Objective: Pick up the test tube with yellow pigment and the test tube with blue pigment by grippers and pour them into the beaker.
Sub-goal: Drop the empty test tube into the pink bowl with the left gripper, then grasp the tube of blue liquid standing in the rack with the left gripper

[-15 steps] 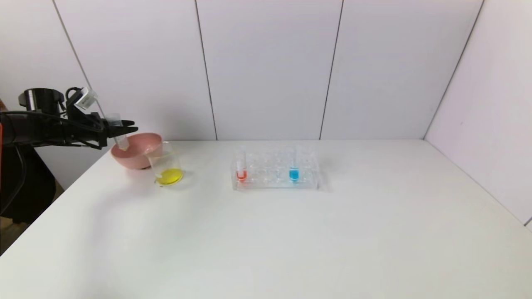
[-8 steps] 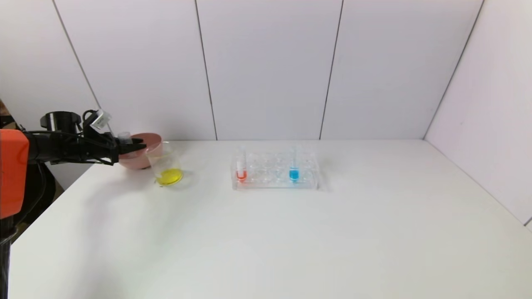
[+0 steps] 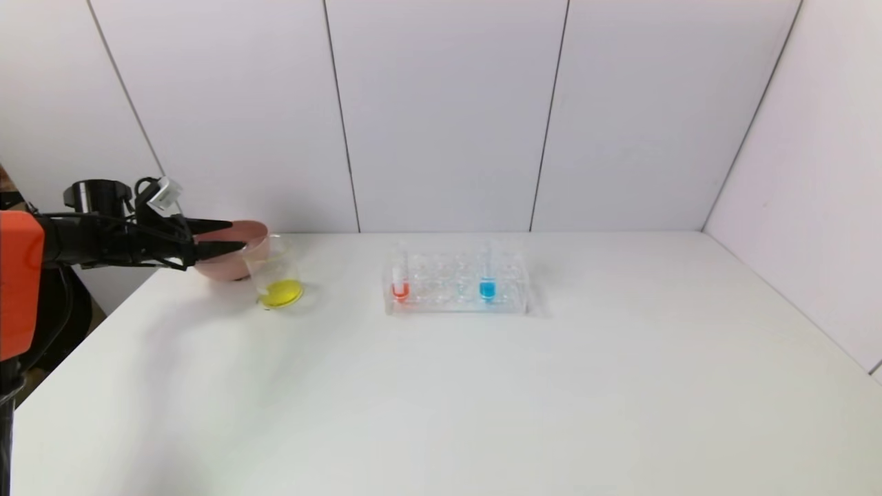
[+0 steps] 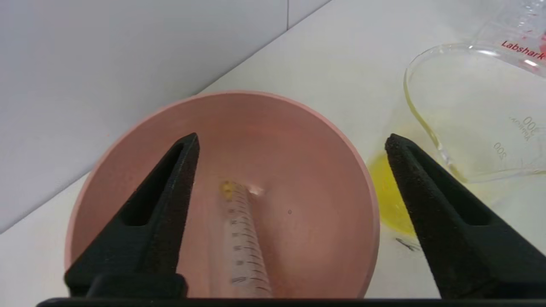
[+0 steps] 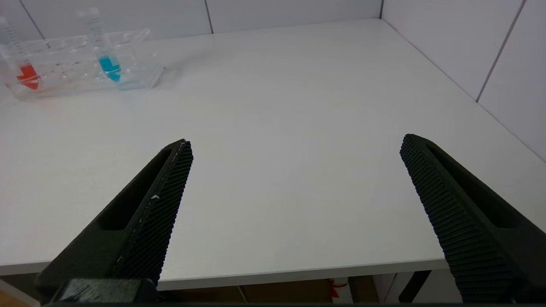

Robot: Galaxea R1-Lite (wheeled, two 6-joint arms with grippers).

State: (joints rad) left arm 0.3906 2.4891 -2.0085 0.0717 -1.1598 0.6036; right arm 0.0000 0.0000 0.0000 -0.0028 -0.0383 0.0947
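Observation:
The test tube with yellow pigment (image 4: 245,238) lies loose inside the pink bowl (image 4: 307,170), with only a yellow trace at its round end. My left gripper (image 4: 292,140) hangs open just above the bowl and touches nothing; in the head view it (image 3: 236,234) is at the table's far left. The beaker (image 3: 275,272), right of the bowl, holds yellow liquid. The test tube with blue pigment (image 3: 488,272) stands upright in the clear rack (image 3: 455,303) and also shows in the right wrist view (image 5: 104,47). My right gripper (image 5: 294,140) is open and empty over the table's near edge.
An orange-red tube (image 3: 400,275) stands at the rack's left end. The pink bowl (image 3: 227,269) sits close to the table's left edge and the back wall. White walls close off the back and right sides.
My left gripper came down over the pink bowl with the emptied tube, then opened. The tube now lies in the bowl.

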